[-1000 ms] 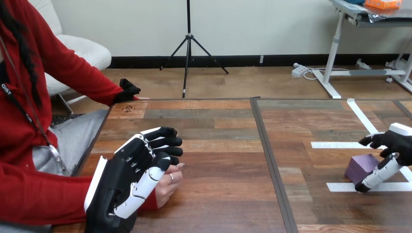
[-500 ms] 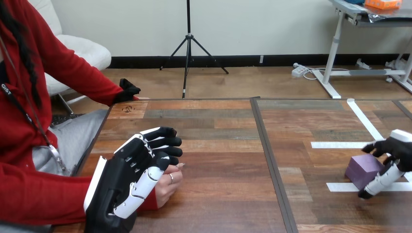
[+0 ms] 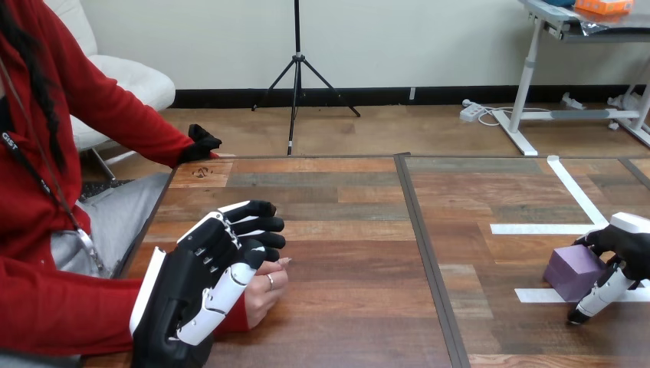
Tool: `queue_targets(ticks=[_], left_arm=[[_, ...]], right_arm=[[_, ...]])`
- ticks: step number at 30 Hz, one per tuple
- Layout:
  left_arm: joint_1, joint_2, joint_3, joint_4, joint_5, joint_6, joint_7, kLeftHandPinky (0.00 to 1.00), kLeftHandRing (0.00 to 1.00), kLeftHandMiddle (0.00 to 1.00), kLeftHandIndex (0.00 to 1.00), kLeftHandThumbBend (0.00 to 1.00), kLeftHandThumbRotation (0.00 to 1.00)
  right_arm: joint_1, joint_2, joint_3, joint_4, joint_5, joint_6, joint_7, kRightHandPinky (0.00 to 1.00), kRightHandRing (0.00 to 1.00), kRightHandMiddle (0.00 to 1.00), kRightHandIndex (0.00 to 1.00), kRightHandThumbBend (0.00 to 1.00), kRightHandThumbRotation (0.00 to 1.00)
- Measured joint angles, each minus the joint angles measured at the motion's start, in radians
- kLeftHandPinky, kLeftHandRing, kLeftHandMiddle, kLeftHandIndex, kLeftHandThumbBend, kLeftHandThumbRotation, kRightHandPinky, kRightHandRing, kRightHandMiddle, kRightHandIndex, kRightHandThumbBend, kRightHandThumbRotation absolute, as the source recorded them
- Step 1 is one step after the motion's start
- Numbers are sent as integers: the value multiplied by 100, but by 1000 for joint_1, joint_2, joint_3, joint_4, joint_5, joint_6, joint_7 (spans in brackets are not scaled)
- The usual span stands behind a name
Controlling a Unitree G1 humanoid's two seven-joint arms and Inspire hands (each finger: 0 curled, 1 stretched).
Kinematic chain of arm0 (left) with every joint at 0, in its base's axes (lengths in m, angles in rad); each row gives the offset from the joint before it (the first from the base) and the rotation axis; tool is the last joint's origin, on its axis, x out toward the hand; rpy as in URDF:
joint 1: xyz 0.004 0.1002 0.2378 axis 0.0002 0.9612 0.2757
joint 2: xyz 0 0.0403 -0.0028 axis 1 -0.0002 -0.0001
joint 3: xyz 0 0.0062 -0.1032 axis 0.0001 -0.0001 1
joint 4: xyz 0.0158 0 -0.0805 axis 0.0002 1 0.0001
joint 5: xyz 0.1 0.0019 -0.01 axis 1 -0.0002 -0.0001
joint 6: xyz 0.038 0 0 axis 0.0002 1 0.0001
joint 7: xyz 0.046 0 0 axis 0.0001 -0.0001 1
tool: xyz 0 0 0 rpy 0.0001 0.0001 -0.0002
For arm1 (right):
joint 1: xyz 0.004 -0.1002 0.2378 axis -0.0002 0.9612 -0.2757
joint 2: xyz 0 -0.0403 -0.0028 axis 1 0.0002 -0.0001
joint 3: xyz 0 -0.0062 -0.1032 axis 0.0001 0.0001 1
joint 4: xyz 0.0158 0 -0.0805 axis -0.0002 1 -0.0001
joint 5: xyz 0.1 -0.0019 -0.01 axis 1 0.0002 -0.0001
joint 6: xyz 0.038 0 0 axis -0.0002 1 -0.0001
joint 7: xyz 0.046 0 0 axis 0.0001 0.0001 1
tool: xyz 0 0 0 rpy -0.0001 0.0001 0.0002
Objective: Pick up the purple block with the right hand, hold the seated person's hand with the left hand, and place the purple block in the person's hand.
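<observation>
Near-left corner of the tabletop (image 3: 345,230): the left hand (image 3: 195,295) comes in from the near edge and hovers in front of the person's hand (image 3: 268,290). Its fingers (image 3: 257,224) are half curled, clear of the person's hand. The thumb crosses the near side, and the left hand is half open, not closed around the person's hand. The person's hand rests on the wood, its fingertips showing just right of the robot's thumb. The red sleeve runs off toward the left edge.

Near-right corner, close to the right edge: the right hand (image 3: 632,244) is cut partly by the view's side. Its fingers (image 3: 594,240) are curled over the far-right top corner of the purple block (image 3: 571,268). The thumb reaches down along the block's near-right side, so the hand wraps the block from the right. Thumb contact looks likely but is hard to confirm at this angle.

The purple block sits on the tabletop with its base on the wood. It overlaps the nearer of two white tape strips (image 3: 540,228); the farther strip lies just beyond it.

The two hands are well apart. A dark seam (image 3: 420,253) runs from the near edge to the far edge between them.
</observation>
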Motion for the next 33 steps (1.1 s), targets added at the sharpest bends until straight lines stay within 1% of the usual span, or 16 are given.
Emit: queue_targets(ticks=[6,12,13,17,20,23,26,29,30,33], left_arm=[[3,0,0,-5,0,0,2,59,63,66,67,62,58],[5,0,1,-11,0,0,3,59,63,66,67,60,59],[5,0,1,-12,0,0,3,60,63,66,67,60,59],[6,0,2,-17,0,0,3,60,63,66,67,60,59],[7,0,3,-21,0,0,3,60,63,66,67,60,60],[8,0,4,-25,0,0,3,60,63,66,67,59,60],[8,0,5,-25,-1,0,3,60,63,66,67,59,60],[9,0,6,-25,-2,0,1,60,63,66,67,59,59],[9,0,6,-25,-2,0,1,60,63,66,67,59,59],[10,-1,6,-25,-2,0,1,60,63,66,67,59,59]], right_arm=[[-13,4,14,37,-10,-29,-35,61,74,82,81,78,0],[-26,17,25,78,-17,-54,-68,54,67,75,80,74,0],[-28,20,26,85,-18,-58,-75,47,59,68,79,73,0],[-36,29,26,114,-15,-77,-106,35,45,55,78,70,0],[-41,34,26,133,-10,-90,-124,32,43,53,77,69,0],[-44,37,26,152,-2,-109,-144,36,48,58,76,67,0],[-44,42,26,170,6,-132,-165,47,56,63,75,66,0],[-45,48,26,189,10,-150,-187,51,58,65,74,65,0],[-46,51,26,196,11,-154,-193,55,61,67,73,64,0],[-49,57,26,215,16,-164,-212,59,65,70,73,63,0]])
